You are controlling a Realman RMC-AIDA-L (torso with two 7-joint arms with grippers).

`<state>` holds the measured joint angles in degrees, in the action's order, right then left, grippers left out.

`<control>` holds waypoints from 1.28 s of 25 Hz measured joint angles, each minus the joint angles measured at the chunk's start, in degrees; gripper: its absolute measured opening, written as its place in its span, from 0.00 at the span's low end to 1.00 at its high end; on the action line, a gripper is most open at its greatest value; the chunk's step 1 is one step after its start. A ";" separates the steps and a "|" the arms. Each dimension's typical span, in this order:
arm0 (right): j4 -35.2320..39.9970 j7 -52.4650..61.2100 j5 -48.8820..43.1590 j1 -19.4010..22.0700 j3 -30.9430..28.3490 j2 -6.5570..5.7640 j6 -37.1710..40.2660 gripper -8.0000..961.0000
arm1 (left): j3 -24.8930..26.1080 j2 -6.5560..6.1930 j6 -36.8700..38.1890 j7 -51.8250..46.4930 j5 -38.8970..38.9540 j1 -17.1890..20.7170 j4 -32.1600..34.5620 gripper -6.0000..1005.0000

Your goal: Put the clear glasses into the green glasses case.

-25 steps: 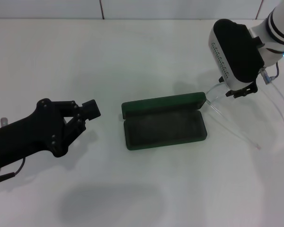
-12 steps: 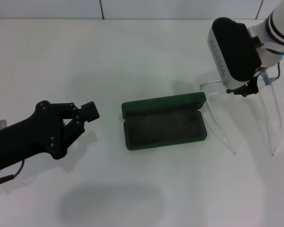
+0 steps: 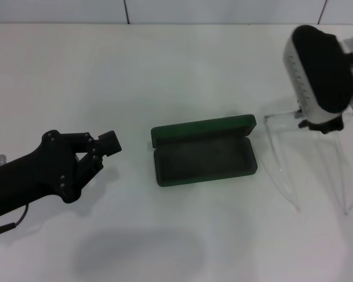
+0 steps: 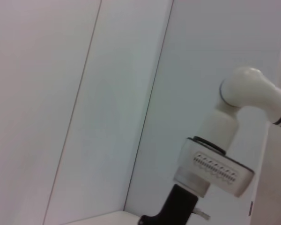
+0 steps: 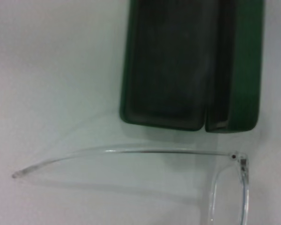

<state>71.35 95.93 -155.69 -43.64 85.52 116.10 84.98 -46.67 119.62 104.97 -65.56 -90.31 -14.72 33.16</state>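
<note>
On the white table (image 3: 165, 70), near its middle, the green glasses case (image 3: 203, 150) is seen lying open. Its lid is folded back toward the far side, and the dark lining of the lower half is turned up. Nothing is seen inside the case.

To the right of the case, the clear glasses (image 3: 300, 158) are found with both arms unfolded. The front of the frame is raised at the far side, under the right gripper (image 3: 319, 124), and the two long arms reach down toward the near edge of the table. The left arm of the glasses runs just beside the right end of the case, but no contact between them can be confirmed. In the right wrist view, one transparent arm (image 5: 126, 157) and its hinge are seen close to the short end of the case (image 5: 192, 65), with a narrow strip of table between them.

The right gripper is positioned above the front of the glasses. Only the tips of its fingers show under the bulky black and white wrist, but they are nearly closed and the frame is held between them.

The left gripper (image 3: 100, 147) is kept raised at the left side of the table, well apart from the case. Its black fingers appear drawn together, and nothing is held between them.
</note>
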 joint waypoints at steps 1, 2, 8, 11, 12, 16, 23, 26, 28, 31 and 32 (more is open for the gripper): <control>2.09 0.00 0.18 1.09 -0.04 -0.01 0.85 0.15 | -0.01 0.00 0.02 0.00 0.22 0.12 -0.01 0.04; 5.70 0.01 0.57 3.09 -0.31 -0.03 2.26 0.14 | -0.01 0.00 0.04 0.00 0.58 0.26 -0.02 0.04; 19.04 0.04 5.88 9.34 -7.24 -0.16 7.71 0.14 | -0.06 -0.12 0.43 -0.53 3.06 0.49 0.02 0.04; 24.22 0.02 11.79 11.59 -14.92 -0.17 9.92 0.13 | -0.05 -0.34 1.40 -2.88 3.93 0.20 0.95 0.04; 25.12 -0.04 13.83 12.18 -16.95 -0.16 10.24 0.13 | -0.06 -0.42 1.80 -4.20 4.18 -0.01 1.51 0.04; 27.86 -0.52 24.61 15.17 -26.65 -0.18 11.39 0.13 | -0.07 -0.39 3.32 -6.92 6.05 -0.40 3.99 0.04; 22.79 -4.93 46.39 21.97 -33.74 0.06 13.32 0.13 | -0.61 -0.26 7.08 -12.43 10.97 -2.06 6.88 0.04; 15.66 -8.55 55.27 24.16 -33.54 -0.12 13.20 0.13 | -1.37 -0.21 7.38 -15.97 10.69 -3.35 9.08 0.04; 9.37 -11.41 61.36 24.84 -33.42 -0.18 13.60 0.13 | -3.51 -0.41 7.43 -17.93 10.69 -4.31 10.19 0.04; 1.14 -14.90 67.07 24.83 -33.25 -0.18 15.10 0.13 | -6.83 -0.60 7.45 -19.33 10.85 -5.44 12.07 0.04; -2.28 -16.39 68.97 24.64 -32.98 -0.17 15.70 0.13 | -7.88 -0.53 7.45 -19.57 10.89 -5.74 12.93 0.04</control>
<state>69.07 79.54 -86.72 -19.00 52.54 115.94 100.68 -54.55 119.09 112.42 -85.14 -79.42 -20.46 46.10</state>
